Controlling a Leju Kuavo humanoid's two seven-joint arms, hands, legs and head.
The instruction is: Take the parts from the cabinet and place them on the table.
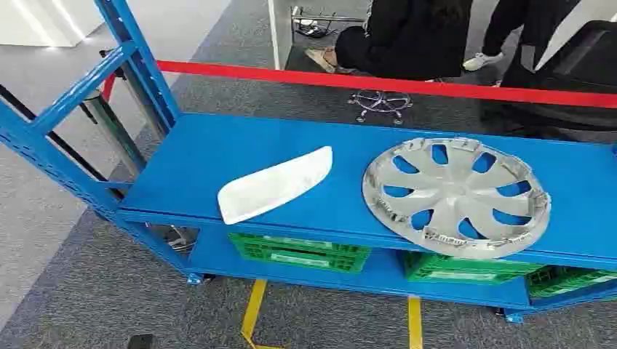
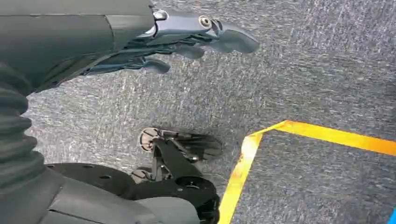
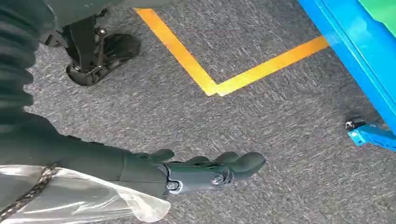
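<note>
Hanging hands: both arms hang down over grey carpet, and neither hand touches anything.
Left hand: the left hand (image 2: 187,39) holds nothing; its fingers are stretched out with small gaps between them and the thumb lies alongside, all above the carpet (image 2: 317,70).
Right hand: the right hand (image 3: 210,170) is also empty, its fingers extended and lightly curved, close together, over the carpet.
White part: a white curved panel (image 1: 275,185) lies flat on the top shelf, left of centre in the head view, one end near the shelf's front edge.
Wheel cover: a silver wheel cover (image 1: 456,195) lies flat on the same shelf at centre right, its lower rim reaching the front edge, well apart from the white panel.
Shelf: a blue metal cabinet (image 1: 211,153) with slanted posts at upper left; green crates (image 1: 300,251) sit on the lower shelf, at lower centre and lower right.
Floor: yellow tape lines (image 1: 413,320) cross the carpet below the cabinet.
Room: a red barrier strip (image 1: 378,85) runs across the top of the frame; behind it, people in dark clothes (image 1: 415,36).
</note>
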